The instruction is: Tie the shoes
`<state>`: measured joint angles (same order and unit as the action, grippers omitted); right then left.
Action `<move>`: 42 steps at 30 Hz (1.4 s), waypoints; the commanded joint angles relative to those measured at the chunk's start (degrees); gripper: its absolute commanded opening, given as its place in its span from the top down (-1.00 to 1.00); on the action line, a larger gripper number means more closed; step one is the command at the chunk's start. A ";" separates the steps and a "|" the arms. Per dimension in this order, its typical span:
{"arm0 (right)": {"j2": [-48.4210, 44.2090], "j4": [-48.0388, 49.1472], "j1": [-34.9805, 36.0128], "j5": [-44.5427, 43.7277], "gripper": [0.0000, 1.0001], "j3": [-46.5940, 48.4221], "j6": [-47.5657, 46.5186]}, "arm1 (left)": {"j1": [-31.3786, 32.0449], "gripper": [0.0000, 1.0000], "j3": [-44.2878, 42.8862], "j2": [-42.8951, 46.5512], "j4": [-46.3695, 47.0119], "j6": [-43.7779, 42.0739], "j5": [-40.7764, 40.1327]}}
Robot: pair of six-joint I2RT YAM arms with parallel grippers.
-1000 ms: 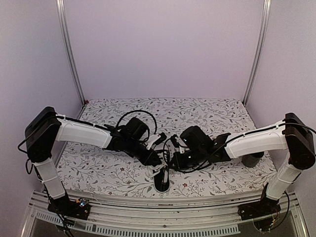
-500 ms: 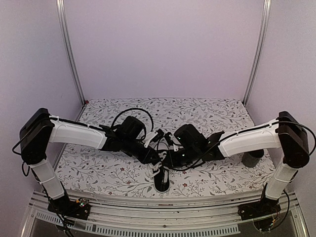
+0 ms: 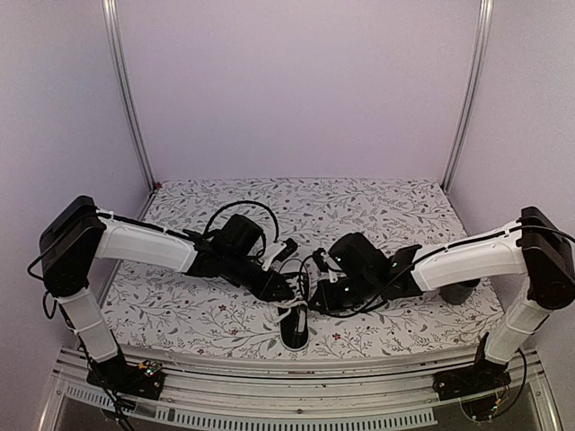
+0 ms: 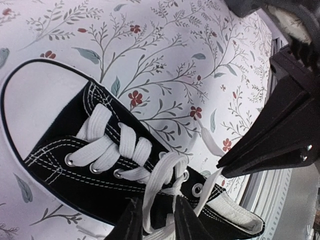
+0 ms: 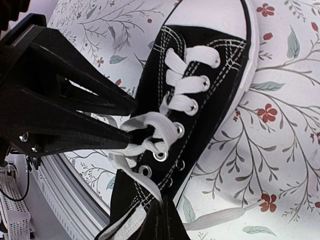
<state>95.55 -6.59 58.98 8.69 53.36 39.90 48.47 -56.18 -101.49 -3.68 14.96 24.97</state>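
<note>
The black low-top canvas sneaker [image 3: 294, 325] with white rubber sole sits midway along the near edge of the floral table [image 3: 386, 202]. Its flat white laces [image 4: 122, 145] are soft and limp: pinch near the ends. The left gripper [image 4: 157, 222] is narrowly parted around one strand, seemingly loose; the right gripper [image 5: 161, 212] is clamped on another

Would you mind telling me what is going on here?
Two arms are working on the white laces of a black sneaker near the table's front edge. The right fingers are shut on one strand; the left fingers stand slightly apart with a strand between them. No finished bow shows.
</note>
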 commanded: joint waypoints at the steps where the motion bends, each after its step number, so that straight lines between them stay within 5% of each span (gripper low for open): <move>1: -2.98 -1.30 0.35 -1.04 0.96 -2.21 1.48 | -0.75 0.51 0.98 -0.38 1.56 0.19 0.79; 21: -2.13 0.12 0.40 0.00 0.96 -1.74 0.89 | -0.85 0.60 -0.31 -4.18 2.55 1.93 -0.07; 35: -1.30 0.36 0.43 0.23 0.96 -1.03 0.47 | -0.68 0.55 0.02 -4.99 4.68 1.38 6.36; 39: -1.07 0.32 0.43 0.13 0.96 -0.70 0.35 | -0.42 0.65 0.02 -5.75 5.43 1.95 6.99; 42: -1.05 0.33 0.43 -0.15 0.96 -0.55 0.52 | 0.24 0.95 0.07 -5.54 6.88 2.75 6.71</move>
<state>94.13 -7.42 58.98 8.58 51.27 40.99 48.27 -55.77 -106.24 -0.03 16.97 30.30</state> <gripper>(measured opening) 0.025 0.095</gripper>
